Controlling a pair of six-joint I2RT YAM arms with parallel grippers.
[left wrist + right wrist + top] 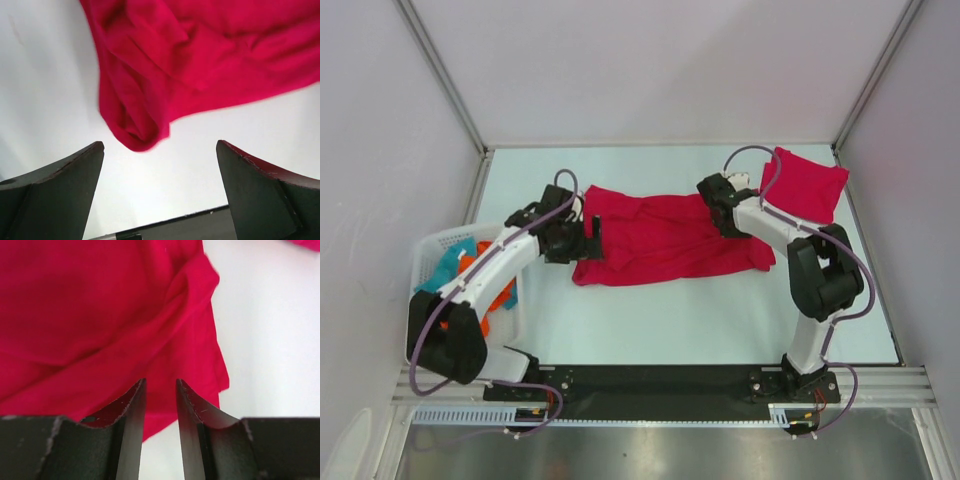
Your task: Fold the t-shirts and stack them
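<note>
- Top view: the folded t-shirt [807, 183] is sitting at the far right corner of the table [700, 320], so one looks done.
- The middle t-shirt [660, 240] is lying mid-table, rumpled and looking only partly doubled over.
- The left gripper [590, 238] is sitting at its left edge and the right gripper [720, 205] at its far right end.
- A basket [425, 262] on the left is holding teal and orange cloth.
- Left wrist view: the left gripper [160, 150] is standing with jaws spread wide and nothing between them. The middle t-shirt's [200, 60] bunched edge is lying just ahead on the white table.
- Right wrist view: the right gripper [160, 385] is hanging over the middle t-shirt [90, 315], jaws parted by a narrow gap and pinching nothing. Table is showing through low in the gap.
- Judging progress: roughly midway. The middle t-shirt is needing more folds, then stacking on the folded one.
</note>
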